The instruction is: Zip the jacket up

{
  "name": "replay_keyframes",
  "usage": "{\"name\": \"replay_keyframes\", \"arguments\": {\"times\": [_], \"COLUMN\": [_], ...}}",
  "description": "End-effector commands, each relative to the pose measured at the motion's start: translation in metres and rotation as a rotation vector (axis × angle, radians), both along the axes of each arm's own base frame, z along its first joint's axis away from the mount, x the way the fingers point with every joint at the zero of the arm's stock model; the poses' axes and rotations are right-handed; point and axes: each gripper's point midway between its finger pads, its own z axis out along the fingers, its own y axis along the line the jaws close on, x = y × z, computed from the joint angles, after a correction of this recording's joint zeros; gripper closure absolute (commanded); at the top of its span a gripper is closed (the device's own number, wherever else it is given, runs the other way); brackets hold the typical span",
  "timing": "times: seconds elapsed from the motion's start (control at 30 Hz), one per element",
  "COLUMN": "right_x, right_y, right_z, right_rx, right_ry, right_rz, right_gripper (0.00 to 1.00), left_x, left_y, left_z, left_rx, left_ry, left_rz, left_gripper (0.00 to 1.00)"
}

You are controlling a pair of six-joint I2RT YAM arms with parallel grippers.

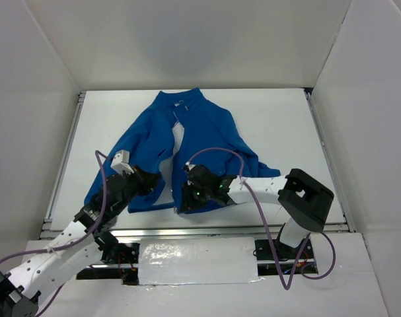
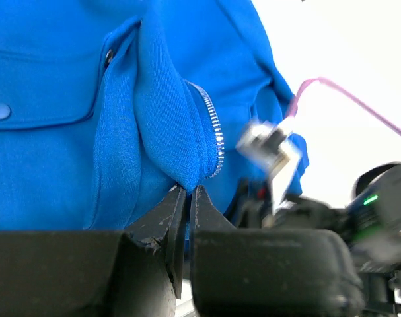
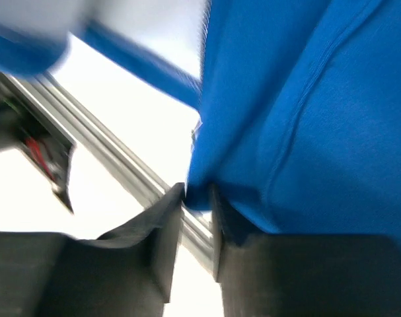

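Blue jacket [image 1: 207, 135] lying open on the counter [image 1: 286, 125], my left hand [image 2: 187, 197] pinched shut on the hem by its zipper teeth [image 2: 217, 142], my right hand [image 3: 196, 198] opening at the opposite hem corner; I should bring both ends together level, fabric taut.

Right wrist view shows the jacket [image 3: 306, 99] blurred and cropped.

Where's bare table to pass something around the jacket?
Widest bare table lies right of the jacket, up to the right rail. A smaller patch sits between the left-side sleeve and left rail. The near hem is crowded: left gripper holds it, jaws shut, and right gripper is at it, jaws opening.
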Motion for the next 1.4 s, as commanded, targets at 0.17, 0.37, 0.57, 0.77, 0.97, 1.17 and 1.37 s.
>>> {"name": "replay_keyframes", "arguments": {"times": [0.17,0.37,0.57,0.77,0.97,1.17,1.37], "right_x": [-0.007,0.012,0.018,0.015,0.007,-0.003,-0.002], "right_y": [-0.008,-0.011,0.005,0.010,0.011,0.016,0.019], "right_z": [0.012,0.023,0.021,0.006,-0.004,-0.010,-0.019], "right_rx": [-0.149,-0.322,-0.356,-0.425,-0.436,-0.435,-0.446], "right_ry": [-0.093,-0.259,-0.276,-0.237,-0.197,-0.175,-0.169], "right_rz": [0.076,0.075,0.087,0.086,0.086,0.104,0.093], "right_gripper": [0.56,0.42,0.41,0.44,0.45,0.45,0.47], "left_x": [-0.002,-0.009,-0.012,-0.011,-0.012,-0.012,-0.013], "left_y": [0.015,0.022,0.027,0.026,0.025,0.024,0.024], "left_z": [0.003,-0.001,-0.002,-0.006,-0.007,-0.011,-0.013], "left_rx": [0.040,0.035,0.014,0.028,0.030,0.035,0.039], "left_ry": [0.017,0.019,0.015,0.029,0.029,0.036,0.038], "left_rz": [0.054,0.067,0.091,0.085,0.076,0.073,0.069], "left_gripper": [1.00,1.00,1.00,1.00,1.00,1.00,1.00]}}
